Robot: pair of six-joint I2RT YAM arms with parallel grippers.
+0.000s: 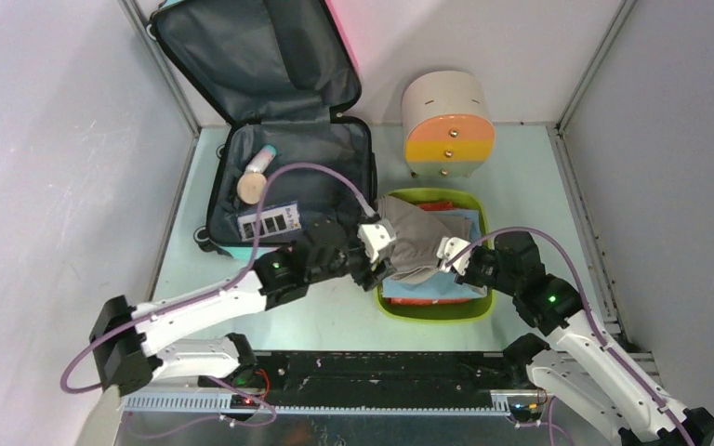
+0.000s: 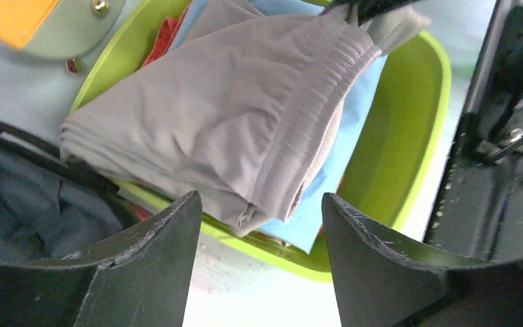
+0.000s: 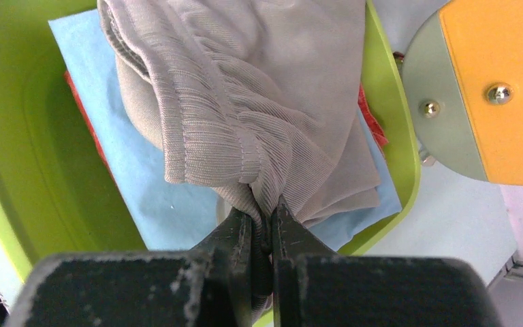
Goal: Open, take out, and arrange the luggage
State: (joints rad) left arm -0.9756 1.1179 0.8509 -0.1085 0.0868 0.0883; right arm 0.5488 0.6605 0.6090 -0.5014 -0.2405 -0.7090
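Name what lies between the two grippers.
A grey garment in the green tray lies between left gripper and right gripper; the top view shows it.

You have plain pale walls (image 1: 46,139) at nine, twelve and three o'clock, metal posts (image 1: 175,93) in the far corners, an evenly lit pale teal table (image 1: 335,321), and a black strip (image 1: 381,370) at six.

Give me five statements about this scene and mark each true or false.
1. The suitcase lies open. True.
2. The right fingers pinch the grey garment. True.
3. The left fingers clamp the grey garment. False: they stand open, holding nothing.
4. The green tray holds only the grey garment. False: blue cloth and red cloth lie in it too.
5. The suitcase is empty. False: a bottle and a card lie inside.
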